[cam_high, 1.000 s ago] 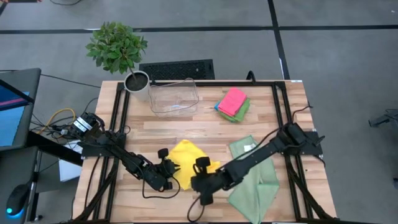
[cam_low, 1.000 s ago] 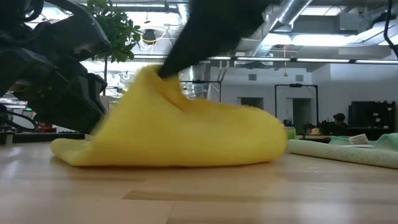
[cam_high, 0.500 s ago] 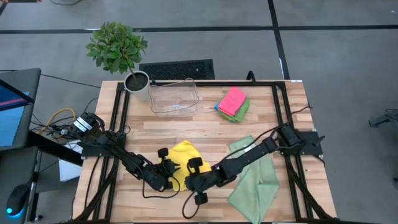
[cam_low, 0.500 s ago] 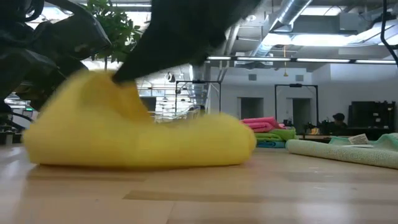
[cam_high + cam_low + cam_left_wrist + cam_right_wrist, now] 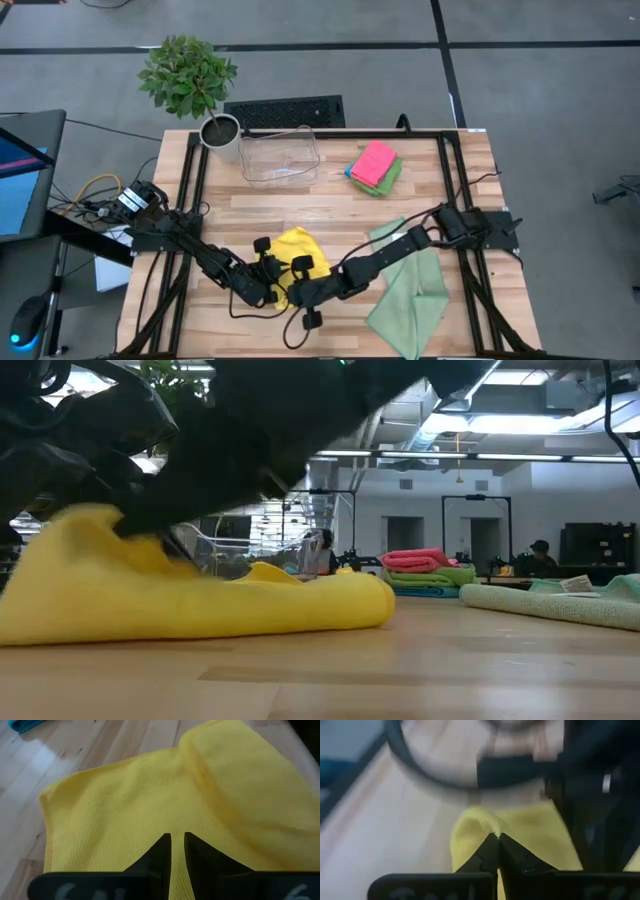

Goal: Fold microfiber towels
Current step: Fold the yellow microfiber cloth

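The right gripper (image 5: 303, 291) is pinching a corner of the yellow towel (image 5: 297, 250) and is carrying it across toward the left gripper (image 5: 270, 283), whose nearly shut fingers are over the middle of the same cloth. Both grippers are sitting close together at the desk's near edge, left of centre. The towel is lying doubled over itself, so this first fold is looking roughly half made; the carried corner is not yet laid down or released. In the low view the cloth is stretching flat along the desk with its long axis running left to right, its raised end under the arms. Already done, by the look of it: a stack of folded towels (image 5: 375, 166) lying at the far right. Still waiting: the pale green towel (image 5: 412, 290), lying spread open just right of the yellow one
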Robot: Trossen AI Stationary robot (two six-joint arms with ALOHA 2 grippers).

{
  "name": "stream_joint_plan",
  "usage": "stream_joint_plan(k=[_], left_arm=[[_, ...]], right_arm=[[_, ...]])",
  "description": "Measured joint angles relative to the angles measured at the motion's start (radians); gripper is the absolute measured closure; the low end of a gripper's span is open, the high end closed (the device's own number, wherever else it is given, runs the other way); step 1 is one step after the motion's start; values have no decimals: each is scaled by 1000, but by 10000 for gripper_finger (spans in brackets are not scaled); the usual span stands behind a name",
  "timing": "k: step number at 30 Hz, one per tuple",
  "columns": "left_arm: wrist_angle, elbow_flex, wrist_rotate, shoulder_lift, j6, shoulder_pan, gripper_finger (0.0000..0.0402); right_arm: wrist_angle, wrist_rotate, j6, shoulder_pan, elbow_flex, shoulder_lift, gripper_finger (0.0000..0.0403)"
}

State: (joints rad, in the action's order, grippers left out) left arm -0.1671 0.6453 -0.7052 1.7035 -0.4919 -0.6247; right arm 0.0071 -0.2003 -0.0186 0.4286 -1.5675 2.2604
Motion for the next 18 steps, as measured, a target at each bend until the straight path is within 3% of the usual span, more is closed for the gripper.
stream_joint_plan(k=[10, 14, 18], left_arm=[[-1, 0, -10, 0, 1, 1, 356], [10, 0, -9, -14, 25, 1, 356], [120, 14, -11, -75, 27, 1, 356]], right_arm=[[36, 12, 19, -21, 2, 3, 317], [38, 16, -4, -39, 2, 3, 276], [39, 17, -8, -55, 2, 3, 223]])
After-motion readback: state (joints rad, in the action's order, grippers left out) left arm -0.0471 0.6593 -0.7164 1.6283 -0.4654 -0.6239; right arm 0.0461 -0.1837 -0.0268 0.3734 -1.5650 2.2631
